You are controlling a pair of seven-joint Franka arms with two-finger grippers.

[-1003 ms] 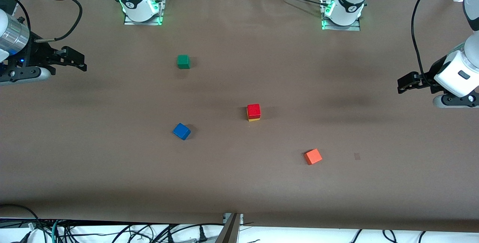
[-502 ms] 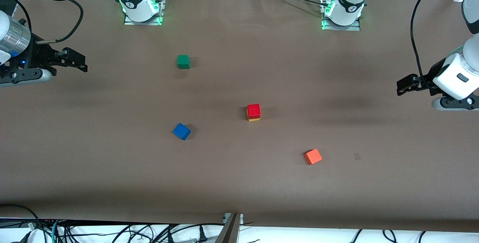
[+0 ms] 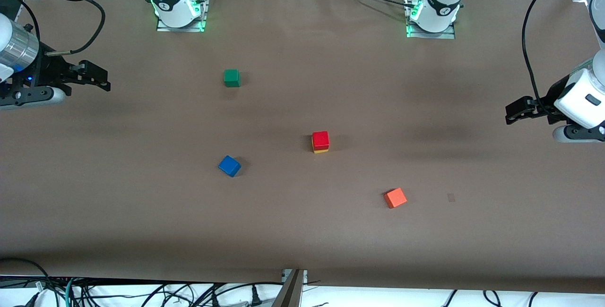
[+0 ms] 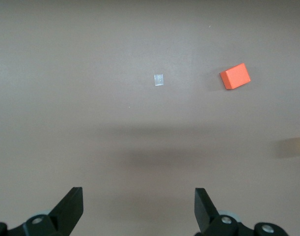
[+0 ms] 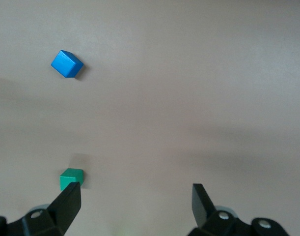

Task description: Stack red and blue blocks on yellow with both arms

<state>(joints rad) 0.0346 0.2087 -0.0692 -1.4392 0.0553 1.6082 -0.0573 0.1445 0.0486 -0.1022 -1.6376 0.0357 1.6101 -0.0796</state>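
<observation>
Your left gripper has drifted a little farther out toward its own end of the table over the last second, fingers apart and empty — it has backed off from the stack. That leaves the red block sitting squarely on yellow mid-table, so half the job looks done. The blue block lies apart, toward the right arm's end and a bit nearer the camera. Your right gripper has barely moved, fingers apart — it's the natural one to fetch blue next.
</observation>
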